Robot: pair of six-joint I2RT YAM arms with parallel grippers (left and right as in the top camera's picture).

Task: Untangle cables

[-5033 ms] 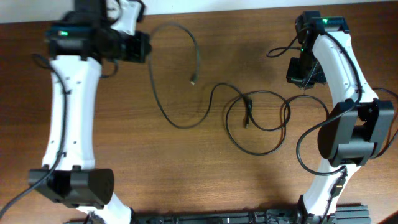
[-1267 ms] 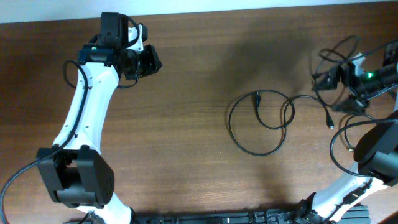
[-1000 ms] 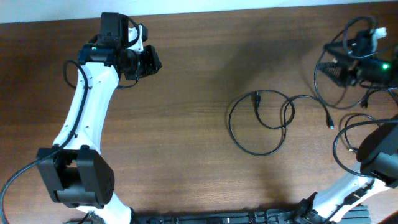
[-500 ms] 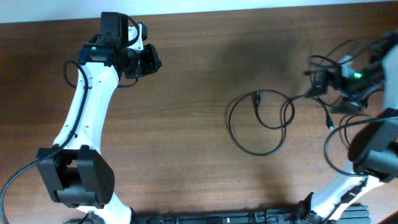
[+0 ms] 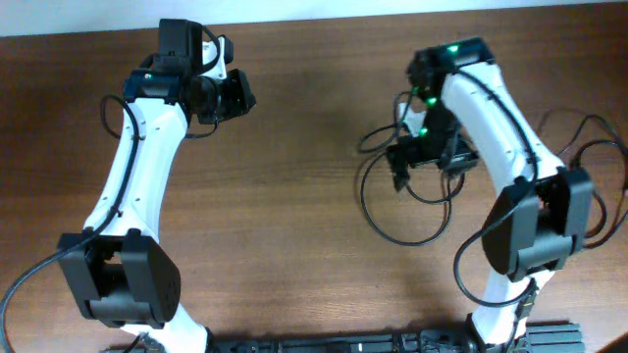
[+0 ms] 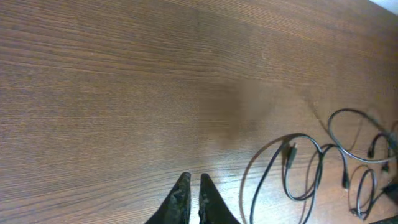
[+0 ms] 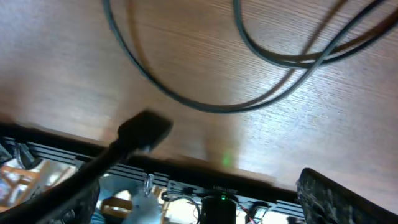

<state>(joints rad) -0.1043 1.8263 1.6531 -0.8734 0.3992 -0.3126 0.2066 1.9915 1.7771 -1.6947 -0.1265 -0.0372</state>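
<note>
One of the cables (image 5: 400, 231), thin and black, lies in a loose loop on the brown table (image 5: 294, 245) right of centre. My right gripper (image 5: 420, 155) hangs over the loop's upper part, jaws wide open. In the right wrist view the curves of the cable (image 7: 186, 98) run across the wood and a blurred black plug (image 7: 145, 129) sits near the left finger of the right gripper (image 7: 199, 199). My left gripper (image 5: 235, 95) is far off at the upper left, shut and empty. In the left wrist view the left gripper (image 6: 193, 183) points toward looped cables (image 6: 292, 171) further off.
Thin black wires (image 5: 589, 137) loop at the far right by the right arm's base. A black rail (image 5: 373, 343) runs along the table's front edge. The table's far edge (image 5: 324, 15) meets a white wall.
My right arm has swung from the far right edge to the middle of the table, over the cable loop. The left arm has moved down.
</note>
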